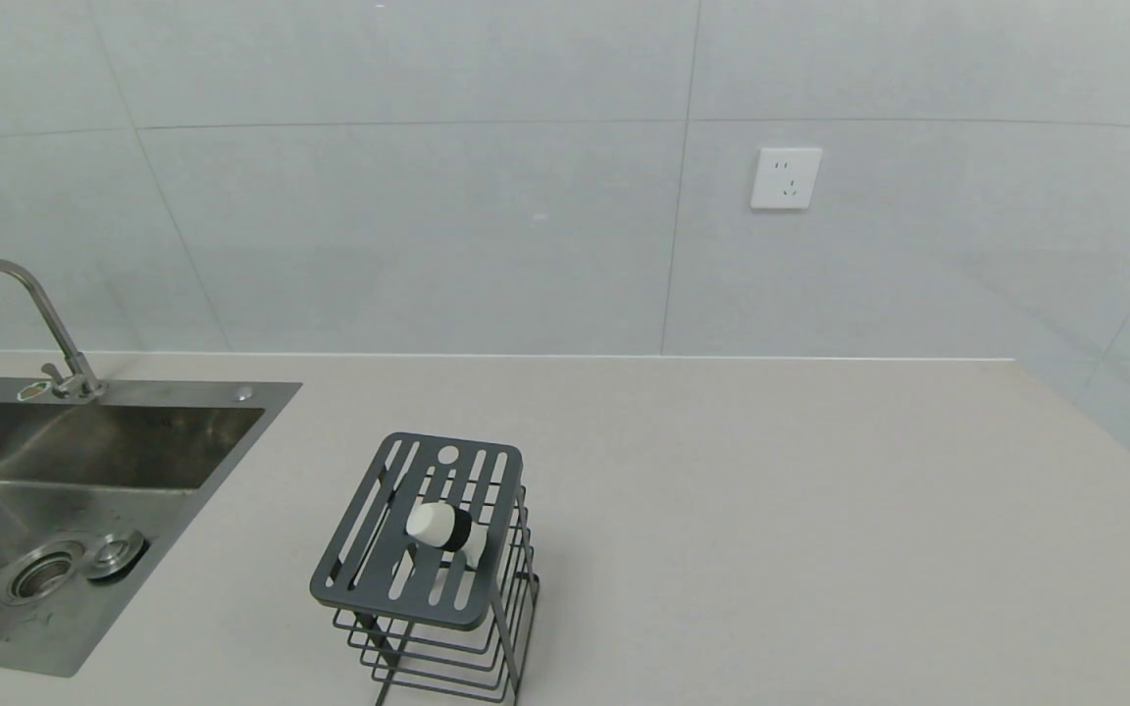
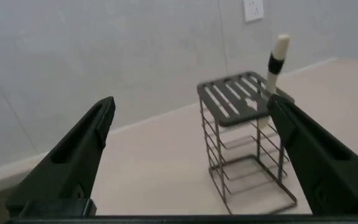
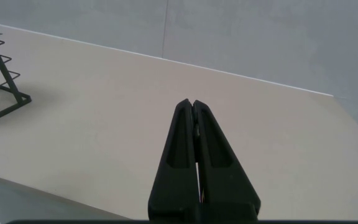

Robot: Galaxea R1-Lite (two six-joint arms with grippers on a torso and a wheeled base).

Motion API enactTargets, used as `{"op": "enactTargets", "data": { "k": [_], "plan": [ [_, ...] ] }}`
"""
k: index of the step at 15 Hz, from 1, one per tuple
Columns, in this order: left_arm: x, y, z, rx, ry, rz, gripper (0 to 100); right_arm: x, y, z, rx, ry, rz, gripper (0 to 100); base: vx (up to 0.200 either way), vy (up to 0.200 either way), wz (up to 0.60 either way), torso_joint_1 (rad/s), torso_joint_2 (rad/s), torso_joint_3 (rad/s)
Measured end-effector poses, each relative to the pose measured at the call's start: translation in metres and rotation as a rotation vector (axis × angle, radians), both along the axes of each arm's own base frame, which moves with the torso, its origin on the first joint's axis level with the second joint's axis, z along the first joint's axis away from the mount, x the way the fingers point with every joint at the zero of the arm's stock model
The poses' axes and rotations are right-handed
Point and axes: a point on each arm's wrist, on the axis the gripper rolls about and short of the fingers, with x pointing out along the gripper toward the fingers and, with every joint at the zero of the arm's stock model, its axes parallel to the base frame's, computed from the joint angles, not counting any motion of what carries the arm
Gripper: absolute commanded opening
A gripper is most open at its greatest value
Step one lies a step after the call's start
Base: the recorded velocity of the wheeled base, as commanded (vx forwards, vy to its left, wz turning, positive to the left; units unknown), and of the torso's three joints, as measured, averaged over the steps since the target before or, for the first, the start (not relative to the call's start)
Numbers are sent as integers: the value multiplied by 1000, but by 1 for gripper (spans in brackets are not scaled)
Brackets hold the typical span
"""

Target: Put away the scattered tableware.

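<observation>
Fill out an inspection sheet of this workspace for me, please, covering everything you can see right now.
Surface: pale countertop, looks clean.
Job's things: dark slotted rack standing beside the sink; one utensil with a white-and-black handle stands upright through the rack's top.
Clutter: nothing seen.
Grippers: left claw open, empty, facing the rack; right claw shut, empty, over the countertop.
Cables: nothing seen.
Surroundings: steel sink with faucet; grey tiled wall with a white socket.
</observation>
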Motion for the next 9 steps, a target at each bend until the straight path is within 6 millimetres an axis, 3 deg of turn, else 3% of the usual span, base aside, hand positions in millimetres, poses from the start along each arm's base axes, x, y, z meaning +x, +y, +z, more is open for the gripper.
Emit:
{"op": "enactTargets", "data": {
  "k": [3, 9],
  "plan": [
    [-1, 5, -11, -51, 89, 219, 100, 1, -3, -4, 61, 47, -145, 0, 0, 0, 0, 0, 0, 0],
    [-1, 5, -12, -93, 97, 226, 100, 1, -4, -7, 127, 78, -183, 0, 0, 0, 0, 0, 0, 0]
  ]
}}
